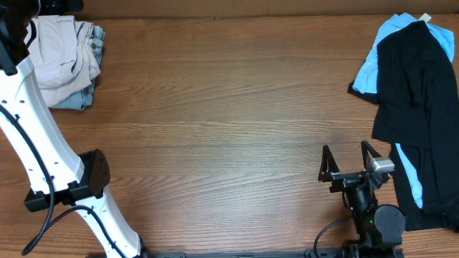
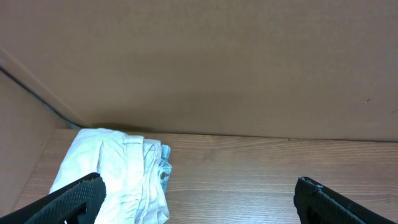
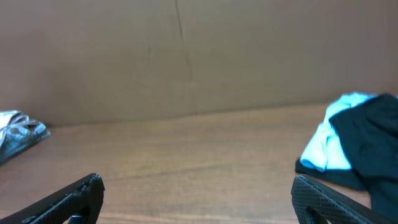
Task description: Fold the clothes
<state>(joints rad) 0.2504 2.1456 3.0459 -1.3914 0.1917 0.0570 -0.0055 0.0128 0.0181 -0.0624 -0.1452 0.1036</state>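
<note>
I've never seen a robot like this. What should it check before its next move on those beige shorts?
1. Left gripper open and empty: ok.
2. Right gripper open and empty: ok.
3. Khaki shorts showing in the left wrist view: ok.
4. Khaki shorts apart from the denim shorts: not ok, they are heaped together.
5. Khaki shorts spread flat: not ok, bunched.
6. Bare table in the middle to fold on: ok.

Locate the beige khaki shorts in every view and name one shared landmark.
Overhead: khaki shorts top-left corner, bunched with denim shorts.
Left wrist: lower left, near the corner.
Right wrist: far-left pale bundle; garments indistinguishable.
Shared landmark: brown back wall.
</note>
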